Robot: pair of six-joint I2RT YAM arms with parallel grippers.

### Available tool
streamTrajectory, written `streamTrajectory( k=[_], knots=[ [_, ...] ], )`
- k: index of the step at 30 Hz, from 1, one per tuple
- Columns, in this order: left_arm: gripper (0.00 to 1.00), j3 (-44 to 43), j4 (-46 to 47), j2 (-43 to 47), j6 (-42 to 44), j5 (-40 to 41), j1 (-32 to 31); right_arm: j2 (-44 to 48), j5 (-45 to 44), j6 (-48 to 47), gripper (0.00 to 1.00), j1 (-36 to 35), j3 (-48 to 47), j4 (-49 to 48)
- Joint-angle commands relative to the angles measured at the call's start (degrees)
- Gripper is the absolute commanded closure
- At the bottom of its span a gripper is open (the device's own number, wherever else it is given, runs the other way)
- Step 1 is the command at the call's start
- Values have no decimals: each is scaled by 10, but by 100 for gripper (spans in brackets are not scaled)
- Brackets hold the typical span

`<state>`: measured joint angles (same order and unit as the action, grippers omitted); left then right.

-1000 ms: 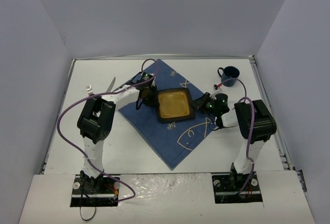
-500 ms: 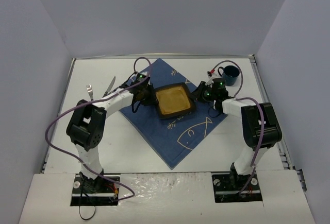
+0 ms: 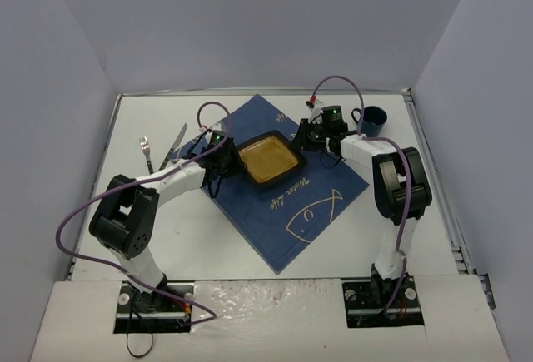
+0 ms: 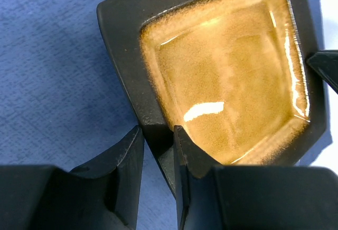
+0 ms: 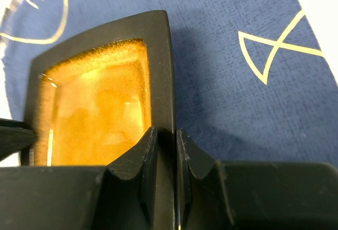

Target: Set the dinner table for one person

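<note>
White desk (image 3: 166,237), thin metal rim, spans whole work area. Blue fish-print cloth (image 3: 316,204) lies cornerwise mid-desk. Square black plate (image 3: 268,159), amber glaze inside, over cloth's far half. Left hand (image 4: 158,135) narrow, pinching plate's left rim; right hand (image 5: 165,135) narrow, pinching opposite rim. Blue mug (image 3: 374,118) on bare desk, far right. Knife (image 3: 177,141) and fork (image 3: 146,150) side by side on desk, left of cloth.

White dinner table (image 3: 218,241), blue cloth (image 3: 321,204) (fish print), fork (image 3: 146,151), knife (image 3: 176,142), mug (image 3: 374,119)
</note>
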<state>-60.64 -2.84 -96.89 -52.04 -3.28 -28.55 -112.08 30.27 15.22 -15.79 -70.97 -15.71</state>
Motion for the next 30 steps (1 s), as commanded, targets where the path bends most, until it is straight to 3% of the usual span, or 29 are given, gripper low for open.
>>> streamTrajectory(
  k=[1,16,22,30],
  knots=[
    [100,-14,91,19,34,-25,-28,-17,-21,-73,100,-14,-53,-21],
    [100,-5,87,-9,61,-14,-27,-20,-21,-91,100,-23,-13,-82],
    [100,4,84,-8,45,-9,-28,22,-72,-98,74,-21,1,-62],
    [100,27,93,2,19,-8,-28,57,-110,-54,65,0,53,-78]
  ],
)
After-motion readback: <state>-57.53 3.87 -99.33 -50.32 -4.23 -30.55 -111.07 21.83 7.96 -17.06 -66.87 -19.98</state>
